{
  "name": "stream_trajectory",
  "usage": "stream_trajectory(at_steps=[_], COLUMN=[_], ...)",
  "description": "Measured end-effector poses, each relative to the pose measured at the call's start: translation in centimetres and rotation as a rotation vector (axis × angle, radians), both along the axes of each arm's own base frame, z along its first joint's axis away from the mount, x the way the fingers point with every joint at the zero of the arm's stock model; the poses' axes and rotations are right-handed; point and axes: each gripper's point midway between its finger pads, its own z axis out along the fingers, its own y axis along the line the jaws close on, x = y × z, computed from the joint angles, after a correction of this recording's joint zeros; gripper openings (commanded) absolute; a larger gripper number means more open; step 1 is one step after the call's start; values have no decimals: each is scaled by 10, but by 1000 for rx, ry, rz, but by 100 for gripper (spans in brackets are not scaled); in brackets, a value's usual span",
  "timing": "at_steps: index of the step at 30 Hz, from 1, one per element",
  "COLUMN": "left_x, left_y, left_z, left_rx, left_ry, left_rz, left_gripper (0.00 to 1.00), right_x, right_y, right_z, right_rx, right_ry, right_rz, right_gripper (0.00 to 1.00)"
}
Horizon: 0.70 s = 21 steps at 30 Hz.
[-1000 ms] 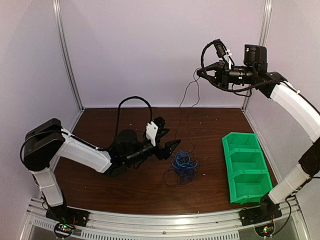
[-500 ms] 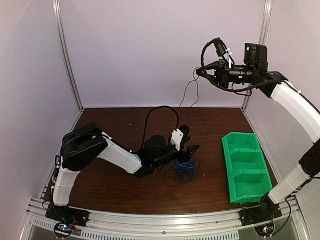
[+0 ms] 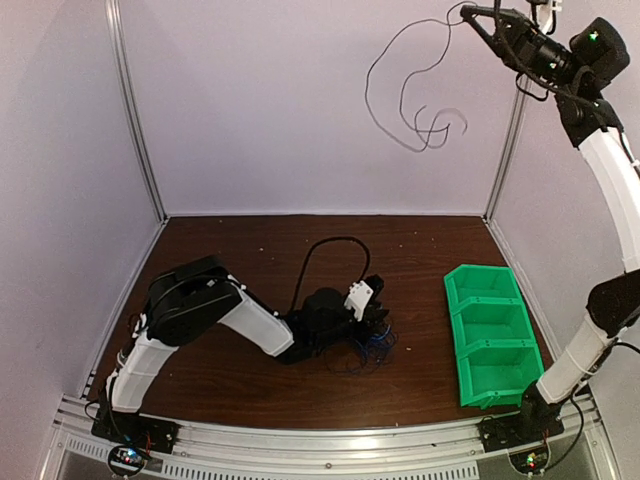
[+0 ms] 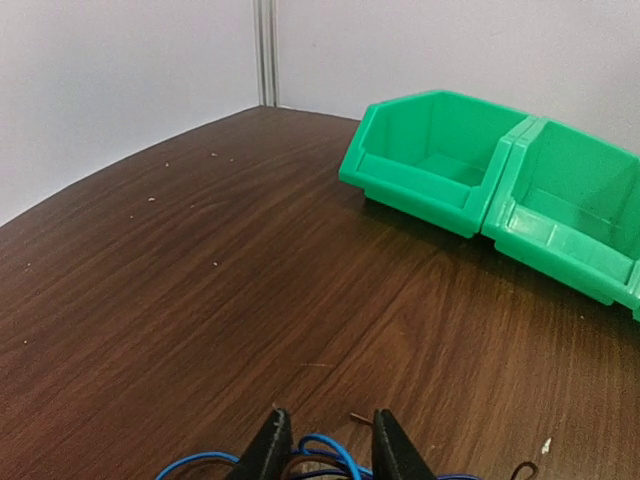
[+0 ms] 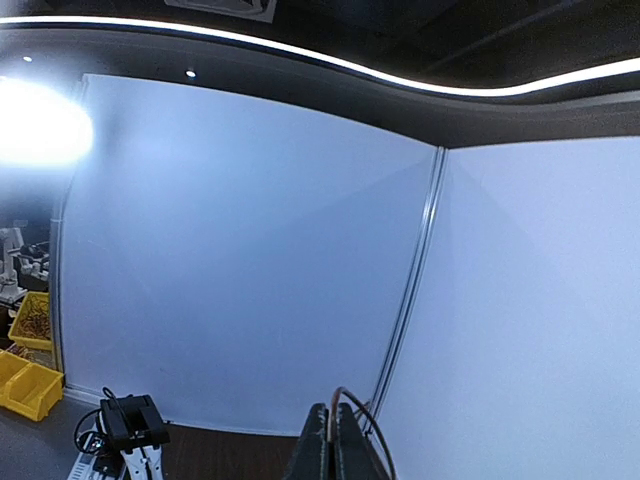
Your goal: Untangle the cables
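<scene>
The cables [image 3: 368,342] lie as a small blue and black tangle on the brown table. My left gripper [image 3: 376,325] is pressed down into that tangle. In the left wrist view its jaws [image 4: 330,448] stand part open, with blue and brown wire loops [image 4: 324,441] lying between the fingertips. My right gripper [image 3: 466,11] is raised high at the top right, shut on one thin black cable [image 3: 367,88]. That cable hangs in loose loops in the air, clear of the table. The right wrist view shows the closed fingers [image 5: 334,442] pinching the cable partway along.
A green three-compartment bin [image 3: 482,300] stands on the right of the table; the left wrist view shows it ahead of the jaws [image 4: 415,190]. Purple walls and metal corner posts [image 3: 135,110] enclose the table.
My left arm reached right and dropped onto the tangle while its jaws narrowed. My right arm swung up and right, lifting the black cable off the table into the air.
</scene>
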Motion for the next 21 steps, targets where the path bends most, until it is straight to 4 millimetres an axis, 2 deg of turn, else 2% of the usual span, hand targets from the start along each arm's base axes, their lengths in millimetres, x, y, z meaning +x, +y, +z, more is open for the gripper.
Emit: stream_trajectory(at_steps=[3,5,7,9,11,16,19,21], left_x=[1,-1,-2,-3,-4,9,15,14], left_y=[7,14,26,40,56,117,150,164], left_z=[-5,-11,-15,-14,-12,-14,-15,-13], left_rx=[12,29,53,78,101,175,219,241], left_ry=[0,4,5,3,5,21,23,18], left_rz=[21,34,57,90,122,251,333,365], left_gripper=[28,28,27,27,27,29,45,56], right_x=[-20,-24,-22,-9,14,73,88,88], right_y=[-24,-31,-32,-30,-28,-24,-25,-26], right_z=[33,39,34,16,-12,-103,-145,-163], right_rx=[71,84,82,64,37,-55,-107,-139], right_ry=[-67,-85,-70,-21,52,250,327,348], right_rz=[31,34,35,27,-4,-103,-150,-177], right_gripper=[0,0,0,0,0,0,0,0])
